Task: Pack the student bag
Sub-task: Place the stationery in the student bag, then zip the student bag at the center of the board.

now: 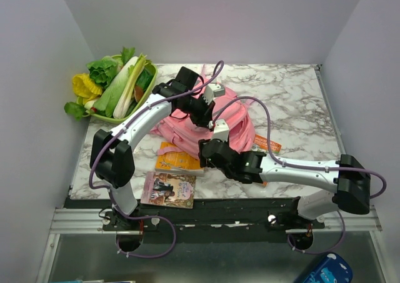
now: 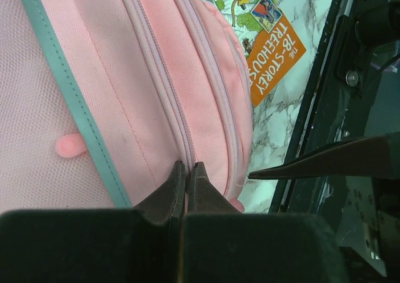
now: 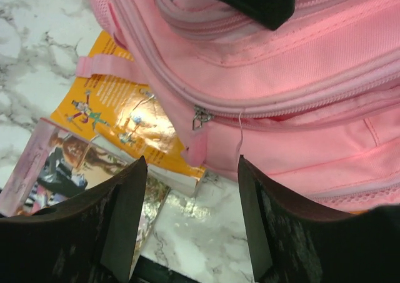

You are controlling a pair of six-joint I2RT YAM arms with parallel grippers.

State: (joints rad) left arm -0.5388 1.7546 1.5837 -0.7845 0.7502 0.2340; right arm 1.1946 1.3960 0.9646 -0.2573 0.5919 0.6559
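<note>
The student bag (image 1: pixel 234 124) lies flat near the middle of the marble worktop (image 1: pixel 294 102), with both arms reaching over it.

The left gripper (image 2: pixel 187 167) is closed, its two fingers pressed together with their tips on a zip line that runs across the top of the bag. Nothing shows between the fingers, so I cannot tell whether a zip pull or a fold of fabric is pinched there. Just beside those tips on the bag are a teal trim strip (image 2: pixel 69 83) and a small pink tab (image 2: pixel 69 145).

The right gripper (image 3: pixel 190 220) is open and holds nothing. It hangs at the near side of the bag, its fingers (image 3: pixel 125 214) spread on either side of a metal zip pull (image 3: pixel 200 117) on the bag's lower zip, without touching it. That zip looks open where it can be seen.

An orange book (image 1: pixel 178 161) sticks out from under the bag's near left edge, and a pink strap (image 3: pixel 100 64) of the bag lies across it. A book with a pinkish picture cover (image 1: pixel 169 189) lies just beyond that, farther from the bag and partly under the orange one. A second orange book (image 2: pixel 269 52), with "78-Storey Treehouse" on its cover, lies against the bag's right side. A green basket (image 1: pixel 112 116) of leafy vegetables (image 1: pixel 119 83) sits at the worktop's far left corner, apart from the bag.
</note>
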